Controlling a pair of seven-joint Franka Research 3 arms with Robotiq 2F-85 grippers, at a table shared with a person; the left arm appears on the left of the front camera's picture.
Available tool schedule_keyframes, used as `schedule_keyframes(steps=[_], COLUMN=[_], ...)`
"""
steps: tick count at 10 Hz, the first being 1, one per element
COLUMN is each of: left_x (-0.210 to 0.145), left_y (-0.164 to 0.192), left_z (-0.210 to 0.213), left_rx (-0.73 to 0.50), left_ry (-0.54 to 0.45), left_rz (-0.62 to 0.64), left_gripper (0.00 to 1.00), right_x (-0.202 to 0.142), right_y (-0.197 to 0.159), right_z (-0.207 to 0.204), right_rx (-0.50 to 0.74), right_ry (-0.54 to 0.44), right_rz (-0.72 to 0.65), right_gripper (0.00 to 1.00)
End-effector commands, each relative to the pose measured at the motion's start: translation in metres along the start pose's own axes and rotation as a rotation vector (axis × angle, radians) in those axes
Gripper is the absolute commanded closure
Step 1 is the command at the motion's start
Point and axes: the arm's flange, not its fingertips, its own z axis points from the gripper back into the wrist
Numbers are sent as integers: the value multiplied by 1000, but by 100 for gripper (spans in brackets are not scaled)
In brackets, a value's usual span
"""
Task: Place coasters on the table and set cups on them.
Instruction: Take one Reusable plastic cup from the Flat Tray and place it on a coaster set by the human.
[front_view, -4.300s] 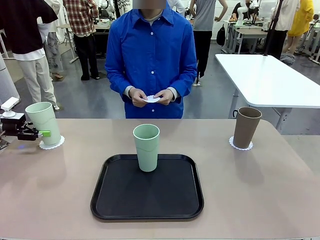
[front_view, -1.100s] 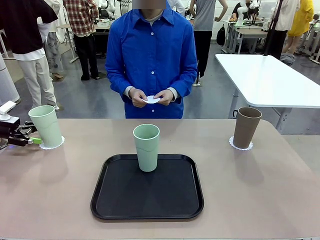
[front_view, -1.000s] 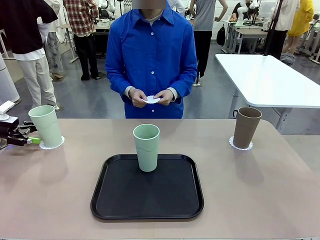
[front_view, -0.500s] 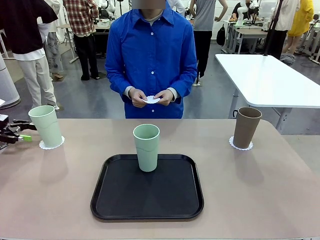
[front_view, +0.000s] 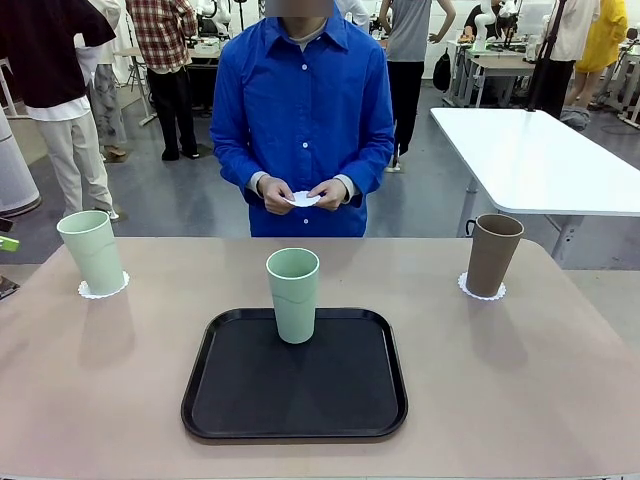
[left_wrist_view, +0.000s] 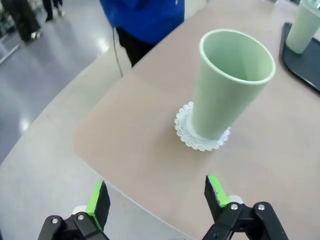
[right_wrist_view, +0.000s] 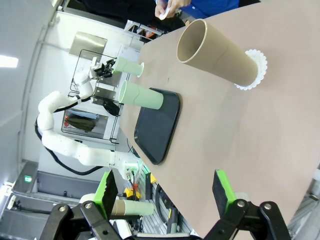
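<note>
A mint cup (front_view: 92, 252) stands upright on a coaster (front_view: 103, 290) at the table's (front_view: 520, 400) far left. At the right stands the brown cup (front_view: 493, 254) on its own coaster (front_view: 481, 291). Another mint cup (front_view: 293, 295) stands on the black tray (front_view: 295, 400). The person holds a coaster (front_view: 302, 199) in both hands. My left gripper (left_wrist_view: 156, 192) is open and empty, drawn back off the table edge from its cup (left_wrist_view: 230, 85) and coaster (left_wrist_view: 201, 141). Well short of the brown cup (right_wrist_view: 215, 52), my right gripper (right_wrist_view: 164, 187) is open too.
The person in a blue shirt (front_view: 300, 110) stands at the far side. A white table (front_view: 540, 160) stands behind to the right. In the right wrist view the left arm (right_wrist_view: 65, 107) shows beyond the tray (right_wrist_view: 155, 127).
My left gripper has backed away to the left from the mint cup and nearly left the front view. The cups, coasters and the person's hands have not moved.
</note>
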Motion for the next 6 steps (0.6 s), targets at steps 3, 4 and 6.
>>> schedule_keyframes(steps=[3,4,6], left_x=[77,100,137], left_y=[-86,-107,-134], left_z=[44,55,66], left_rx=[-37,-14,55], left_ry=[190,219,308], left_rz=[17,-22,-38], left_gripper=[0,0,0], right_x=[-1,-1,-1], right_y=[2,2,2], right_z=[1,1,1], right_rx=[-14,-14,-14], right_ry=[7,7,7], right_rz=[-4,-4,-4], right_gripper=[0,0,0])
